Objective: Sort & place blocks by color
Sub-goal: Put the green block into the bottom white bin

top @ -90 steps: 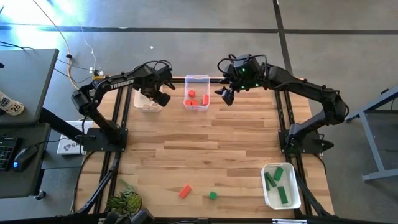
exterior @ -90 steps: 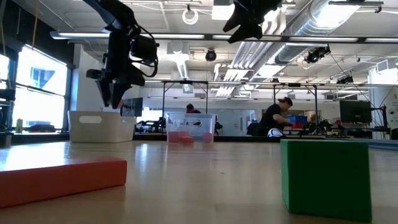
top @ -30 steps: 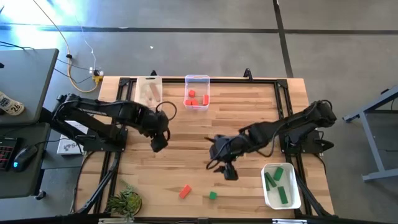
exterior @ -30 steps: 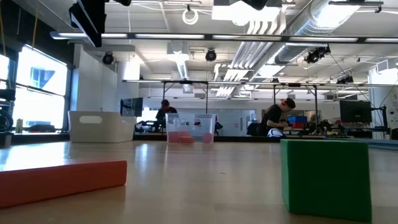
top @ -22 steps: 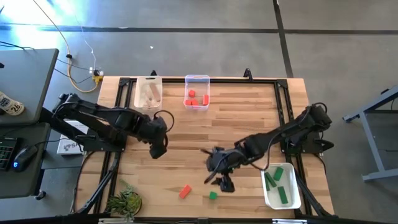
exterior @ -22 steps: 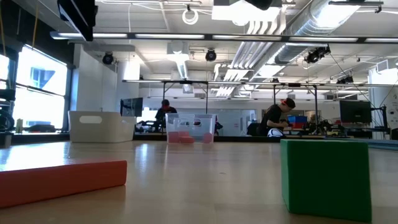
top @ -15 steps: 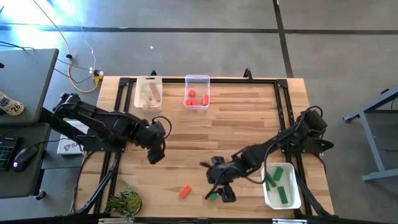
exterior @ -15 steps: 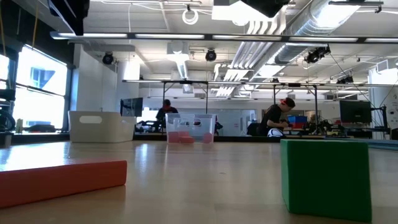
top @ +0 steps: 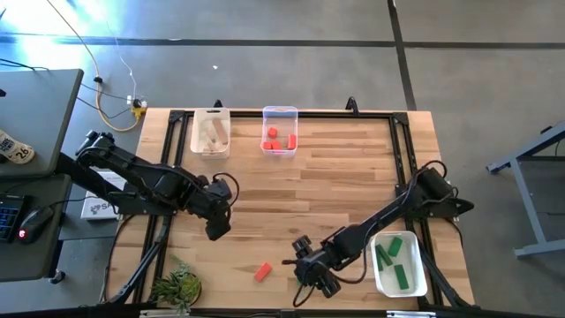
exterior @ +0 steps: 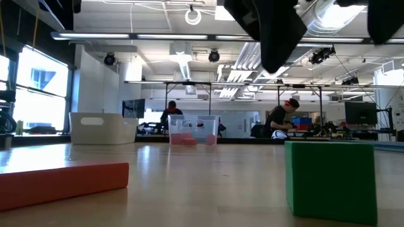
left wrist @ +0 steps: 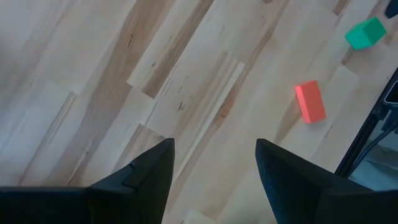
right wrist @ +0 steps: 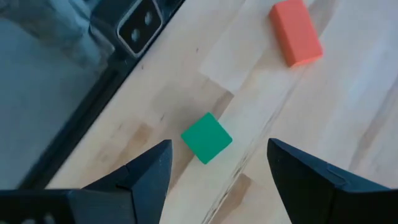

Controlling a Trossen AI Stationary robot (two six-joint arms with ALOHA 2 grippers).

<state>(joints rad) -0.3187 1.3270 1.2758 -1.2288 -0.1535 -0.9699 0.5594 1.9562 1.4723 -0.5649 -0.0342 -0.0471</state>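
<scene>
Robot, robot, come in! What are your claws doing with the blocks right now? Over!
Right gripper open above the green cube, not touching. Left gripper open, empty, facing the red-orange block. Nothing in the way.

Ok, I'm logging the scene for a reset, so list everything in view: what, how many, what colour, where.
Green cube: one, green, loose on the table's near edge, under the right gripper.
Red bar: one, red-orange, loose on the table near its front edge.
Clear tub: one, far edge, holding red-orange blocks.
White tub, far: one, beside the clear tub, holding light wood blocks.
White tub, near: one, near right corner, holding green blocks.
Plant: one, green, near left corner.
Table: one, light wood.
People: two, dark tops, in the room behind.
Left gripper: open, over the table left of centre.
Right gripper: open, over the green cube.
</scene>
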